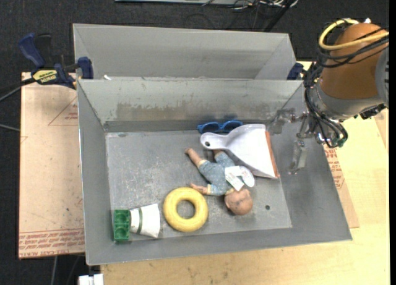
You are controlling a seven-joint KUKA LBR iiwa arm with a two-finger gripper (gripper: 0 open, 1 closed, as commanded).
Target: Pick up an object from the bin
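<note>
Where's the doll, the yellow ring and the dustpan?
doll (216, 175), camera view, on its blue clothes.
yellow ring (171, 211), camera view, on its left side.
dustpan (250, 148), camera view, on its white scoop.

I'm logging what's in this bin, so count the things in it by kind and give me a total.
Doll: 1
Yellow ring: 1
White dustpan: 1
Blue item behind the dustpan: 1
Green-and-white cup: 1
Total: 5

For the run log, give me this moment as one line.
gripper: right side of bin, beside white dustpan | floor: doll, yellow ring, green-and-white cup | pick: not yet done
</note>
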